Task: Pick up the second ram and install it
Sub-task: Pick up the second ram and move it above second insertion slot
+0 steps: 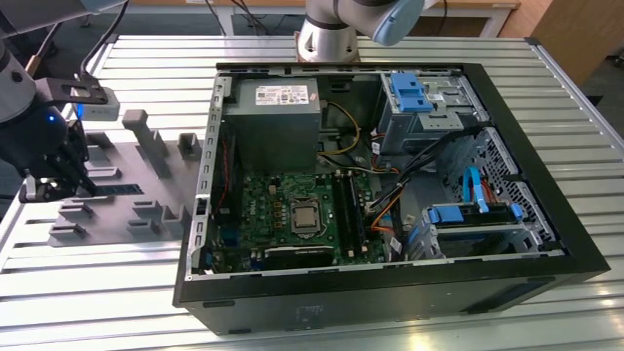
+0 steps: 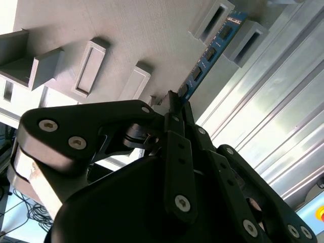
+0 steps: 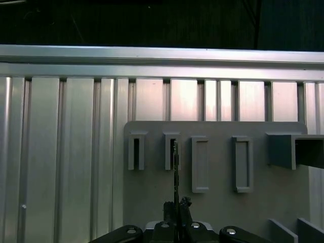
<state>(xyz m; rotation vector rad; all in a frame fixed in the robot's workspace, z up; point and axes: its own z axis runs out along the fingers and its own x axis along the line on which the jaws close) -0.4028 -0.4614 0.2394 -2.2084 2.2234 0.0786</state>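
Exterior view had the grey fixture (image 1: 146, 216) next to the open PC case (image 1: 546, 219). My gripper (image 2: 174, 98) was clamped on the second ram (image 2: 210, 50), which hung on edge above the fixture's slots. Pick-up stage, I figured.

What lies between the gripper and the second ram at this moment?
Nothing. In the first wrist view the gripper is closed on the middle of the second ram, which is held on edge above the grey fixture.

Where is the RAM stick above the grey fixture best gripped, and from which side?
I would pinch the RAM stick across its flat faces around the middle, from above: it is held on edge, its far end free above the grey fixture's blocks.
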